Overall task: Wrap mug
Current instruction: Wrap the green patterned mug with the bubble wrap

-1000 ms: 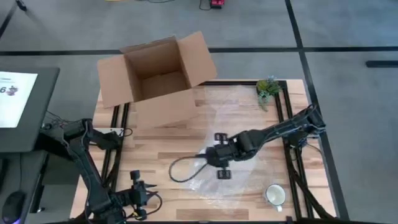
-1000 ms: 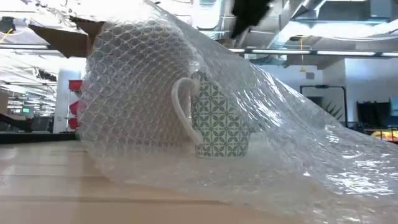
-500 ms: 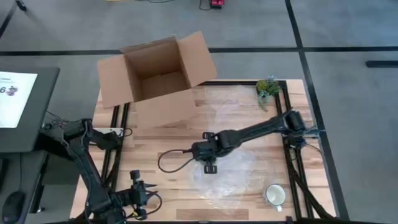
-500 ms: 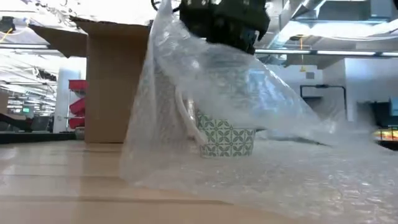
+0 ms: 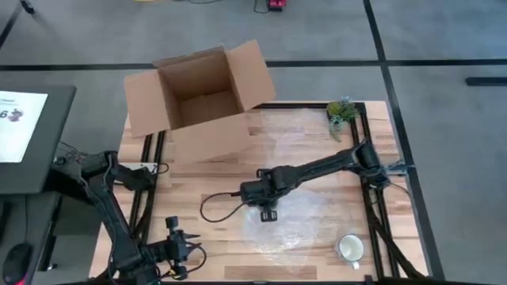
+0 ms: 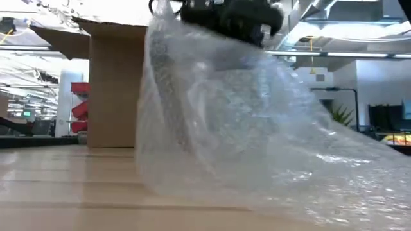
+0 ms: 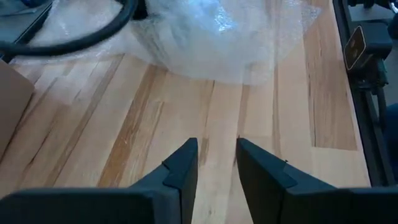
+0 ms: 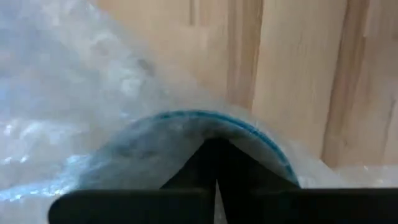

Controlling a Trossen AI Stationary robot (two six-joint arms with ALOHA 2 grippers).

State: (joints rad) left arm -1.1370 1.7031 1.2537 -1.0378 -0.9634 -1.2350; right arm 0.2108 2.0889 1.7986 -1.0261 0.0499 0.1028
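Observation:
A clear bubble wrap sheet [image 5: 299, 215] lies on the wooden table, and one part of it is raised over the mug. In the right wrist view the mug's teal rim [image 8: 186, 118] shows through the wrap. In the low view the draped wrap [image 6: 225, 128] hides the mug. My right gripper [image 5: 266, 206] is above the mug, shut on the wrap, and shows as [image 6: 225, 16] in the low view. My left gripper [image 7: 216, 155] waits open near the table's front left [image 5: 178, 252], holding nothing. My right gripper holds a raised part of the bubble wrap [image 6: 186, 32] between its shut fingers [image 8: 205, 168]. It comes from above, pointing down. The wrap hangs from it like a tent over the mug, and its lower edges [image 6: 192, 189] rest on the table. Whether it holds one layer or several, I cannot tell.
An open cardboard box [image 5: 198, 103] stands at the far left of the table. A small green plant [image 5: 342, 112] is at the far right. A second white mug [image 5: 351, 248] stands near the front right. A black cable [image 5: 215, 207] loops left of the wrap.
My right gripper has moved toward the table's left edge, drawing the wrap over the mug. The patterned mug and its handle, partly visible in the low view a second ago, now stand behind the hanging wrap.

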